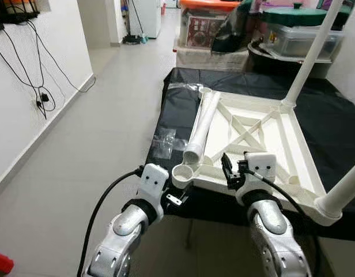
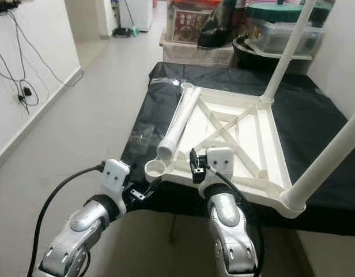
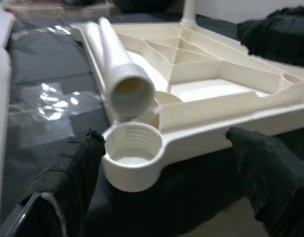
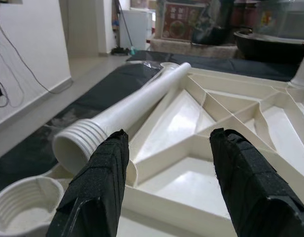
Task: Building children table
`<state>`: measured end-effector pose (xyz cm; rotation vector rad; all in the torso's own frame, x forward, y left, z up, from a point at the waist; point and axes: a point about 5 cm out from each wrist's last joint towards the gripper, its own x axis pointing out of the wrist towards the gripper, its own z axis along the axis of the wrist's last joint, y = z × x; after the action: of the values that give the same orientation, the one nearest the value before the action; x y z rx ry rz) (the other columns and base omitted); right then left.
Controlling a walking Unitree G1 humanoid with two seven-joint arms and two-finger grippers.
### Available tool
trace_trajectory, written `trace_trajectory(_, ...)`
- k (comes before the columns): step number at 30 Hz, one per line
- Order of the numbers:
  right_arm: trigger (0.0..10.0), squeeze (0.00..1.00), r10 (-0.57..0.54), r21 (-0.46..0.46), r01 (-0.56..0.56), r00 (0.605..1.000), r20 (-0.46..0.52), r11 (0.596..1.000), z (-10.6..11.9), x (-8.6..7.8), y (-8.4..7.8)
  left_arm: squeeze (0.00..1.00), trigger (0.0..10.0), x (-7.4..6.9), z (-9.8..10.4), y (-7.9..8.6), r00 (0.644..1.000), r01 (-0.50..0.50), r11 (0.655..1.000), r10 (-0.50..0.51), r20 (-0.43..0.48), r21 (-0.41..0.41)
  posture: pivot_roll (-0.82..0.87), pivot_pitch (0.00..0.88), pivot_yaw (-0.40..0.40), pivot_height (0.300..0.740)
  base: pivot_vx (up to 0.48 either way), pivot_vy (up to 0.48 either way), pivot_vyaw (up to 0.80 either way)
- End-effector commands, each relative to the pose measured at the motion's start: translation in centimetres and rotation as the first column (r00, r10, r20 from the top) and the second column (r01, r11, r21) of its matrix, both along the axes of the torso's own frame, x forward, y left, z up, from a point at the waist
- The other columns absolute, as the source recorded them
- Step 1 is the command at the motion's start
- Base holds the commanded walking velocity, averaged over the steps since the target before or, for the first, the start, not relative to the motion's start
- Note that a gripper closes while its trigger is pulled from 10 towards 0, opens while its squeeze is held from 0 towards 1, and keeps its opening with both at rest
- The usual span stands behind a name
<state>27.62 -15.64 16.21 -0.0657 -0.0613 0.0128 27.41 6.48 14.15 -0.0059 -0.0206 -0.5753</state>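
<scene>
Black table [image 1: 339, 133], loose leg [image 1: 201, 124] beyond right tool [image 4: 167, 182]

The floor [image 1: 108, 115] is pale grey and shiny. A white wall [image 1: 22, 104] runs along the left, with black cables [image 1: 27, 63] hanging down it. A black cloth [image 1: 333, 127] covers the desk. Behind it sit plastic boxes [image 1: 307, 37], one with a green lid [image 1: 298, 14].

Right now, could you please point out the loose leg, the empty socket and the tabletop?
Loose leg [image 1: 201, 126], left eye view, middle of the tube lying on the tabletop.
Empty socket [image 3: 133, 157], left wrist view, threaded inner wall of the corner ring.
Tabletop [image 2: 264, 153], right eye view, rib on its upturned underside.
</scene>
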Motion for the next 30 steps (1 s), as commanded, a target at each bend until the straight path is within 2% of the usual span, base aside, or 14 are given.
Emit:
trace_trajectory(1,10.0,0.00,-0.015,-0.004,0.015,1.000,-0.013,1.000,-0.1,-0.2,-0.2,0.00,10.0,0.2,-0.4,0.0,1.000,0.002,1.000,-0.002,-0.031,-0.003,0.06,0.120,-0.060,0.740,0.000,0.000,0.00)
trace_trajectory(7,10.0,0.00,0.003,-0.005,-0.003,1.000,-0.023,1.000,0.0,-0.4,0.2,0.00,10.0,0.7,-0.1,-0.2,1.000,0.004,1.000,-0.003,-0.027,0.019,0.05,0.147,-0.048,0.740,0.000,0.000,0.00)
trace_trajectory(10,10.0,0.00,0.038,0.000,-0.038,0.999,-0.023,0.999,0.2,-0.2,0.6,0.00,10.0,0.8,-0.3,0.4,0.999,-0.020,0.999,0.021,-0.024,0.042,0.06,0.155,-0.056,0.740,0.000,0.000,0.00)
trace_trajectory(11,10.0,0.58,0.040,0.000,-0.040,0.999,-0.017,0.999,0.2,-0.2,0.6,0.23,10.0,1.0,-0.3,0.4,0.999,-0.021,0.999,0.022,-0.028,0.035,0.06,0.155,-0.056,0.740,0.000,0.000,0.00)
trace_trajectory(13,10.0,0.58,0.039,0.002,-0.039,0.999,-0.013,0.999,0.3,-0.1,0.5,0.23,10.0,1.3,-0.3,0.4,0.999,-0.019,0.999,0.020,-0.027,0.030,0.06,0.156,-0.060,0.740,0.000,0.000,0.00)
trace_trajectory(14,10.0,1.00,0.047,0.001,-0.047,0.999,-0.007,0.999,0.4,-0.1,0.6,1.00,10.0,1.8,-0.2,0.2,0.999,-0.018,1.000,0.018,-0.032,0.014,0.06,0.156,-0.060,0.740,0.000,0.000,0.00)
trace_trajectory(17,10.0,1.00,0.049,-0.001,-0.049,0.999,0.001,0.999,0.6,-0.2,0.7,1.00,10.0,2.8,0.1,-0.3,0.999,-0.009,1.000,0.009,-0.037,-0.003,0.05,0.166,-0.052,0.740,0.000,0.000,0.00)
trace_trajectory(18,10.0,0.25,0.044,-0.005,-0.044,0.999,0.006,0.999,0.7,-0.3,0.7,1.00,10.0,3.2,0.3,-0.7,0.999,-0.008,1.000,0.008,-0.041,-0.004,0.05,0.167,-0.050,0.740,0.000,0.000,0.00)
trace_trajectory(19,10.0,0.00,0.034,-0.007,-0.034,0.999,0.011,0.999,0.9,-0.3,0.7,1.00,10.0,3.6,0.3,-1.1,0.999,-0.005,1.000,0.005,-0.048,-0.003,0.05,0.171,-0.049,0.740,0.000,0.000,0.00)
trace_trajectory(20,10.0,0.00,0.034,-0.007,-0.034,0.999,0.011,0.999,0.9,-0.3,0.7,1.00,10.0,3.6,0.3,-1.1,0.999,-0.005,1.000,0.005,-0.048,-0.003,0.05,0.171,-0.049,0.740,0.000,0.000,0.00)
trace_trajectory(21,10.0,0.00,0.025,-0.007,-0.025,1.000,0.015,1.000,1.0,-0.4,0.6,0.02,10.0,4.0,0.5,-1.6,0.999,0.004,1.000,-0.005,-0.048,-0.007,0.04,0.175,-0.047,0.740,0.000,0.000,0.00)
trace_trajectory(23,10.0,0.00,0.020,-0.007,-0.020,1.000,0.017,1.000,1.1,-0.4,0.5,0.00,10.0,4.2,0.7,-1.9,0.999,0.012,1.000,-0.012,-0.048,-0.009,0.04,0.175,-0.047,0.740,0.000,0.000,0.00)
trace_trajectory(25,10.0,0.00,0.009,-0.005,-0.009,1.000,0.013,1.000,1.0,-0.6,0.3,0.00,10.0,4.8,1.6,-3.1,0.998,0.041,0.999,-0.043,-0.037,-0.031,0.04,0.186,-0.044,0.740,0.000,0.000,0.00)
trace_trajectory(30,10.0,0.00,0.001,-0.001,-0.001,1.000,0.014,1.000,1.0,-0.8,0.2,0.00,10.0,5.2,2.2,-4.3,0.997,0.070,0.996,-0.071,-0.031,-0.047,0.04,0.191,-0.037,0.740,0.000,0.000,0.00)
